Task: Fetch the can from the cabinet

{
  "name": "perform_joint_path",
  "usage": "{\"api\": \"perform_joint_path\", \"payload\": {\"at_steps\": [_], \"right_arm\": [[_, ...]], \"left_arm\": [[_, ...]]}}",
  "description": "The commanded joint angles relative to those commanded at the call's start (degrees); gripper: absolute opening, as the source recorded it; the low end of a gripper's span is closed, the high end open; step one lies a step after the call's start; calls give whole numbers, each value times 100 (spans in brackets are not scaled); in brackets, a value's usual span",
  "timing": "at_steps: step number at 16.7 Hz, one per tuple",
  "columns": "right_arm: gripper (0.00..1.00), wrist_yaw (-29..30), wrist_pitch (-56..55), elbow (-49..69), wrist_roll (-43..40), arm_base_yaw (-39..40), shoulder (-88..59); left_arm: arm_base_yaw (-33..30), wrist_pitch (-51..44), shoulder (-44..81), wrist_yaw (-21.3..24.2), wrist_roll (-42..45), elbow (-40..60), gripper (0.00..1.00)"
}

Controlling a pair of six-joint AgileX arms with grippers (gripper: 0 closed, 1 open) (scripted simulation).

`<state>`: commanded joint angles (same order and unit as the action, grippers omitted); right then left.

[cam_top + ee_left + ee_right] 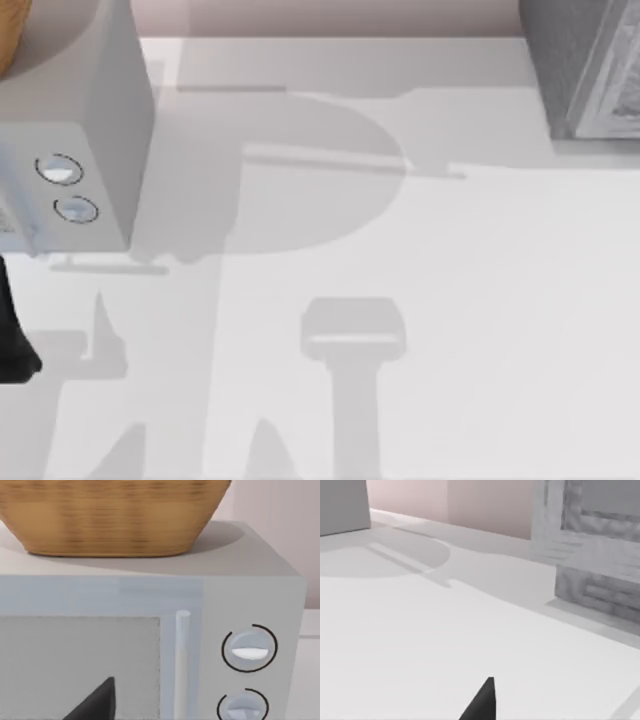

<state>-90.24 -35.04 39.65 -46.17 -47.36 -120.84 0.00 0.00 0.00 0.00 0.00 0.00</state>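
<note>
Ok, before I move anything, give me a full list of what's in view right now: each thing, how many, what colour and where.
microwave: 1, light grey, at the table's left side; two round dials on its front, door shut.
basket: 1, tan wicker, standing on top of the microwave.
cabinet: 1, grey, stone-like texture, at the table's far right corner.
table: 1, white, under everything.
wall: 1, pale pink, behind the table.
can: I can't spot it in these pictures.
left arm: 1, black, at the table's left edge in front of the microwave; one dark finger tip points at the microwave door.
right fingers: one dark tip, over bare table, facing the cabinet.
</note>
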Motion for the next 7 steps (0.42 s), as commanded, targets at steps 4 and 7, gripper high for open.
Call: {"api": "perform_joint_path", "payload": {"at_steps": [4, 7], "right_arm": [[100, 0, 0, 0, 0, 0, 0], [100, 0, 0, 0, 0, 0, 0]], "left_arm": [[0, 0, 0, 0, 0, 0, 100], [0, 0, 0, 0, 0, 0, 100]]}}
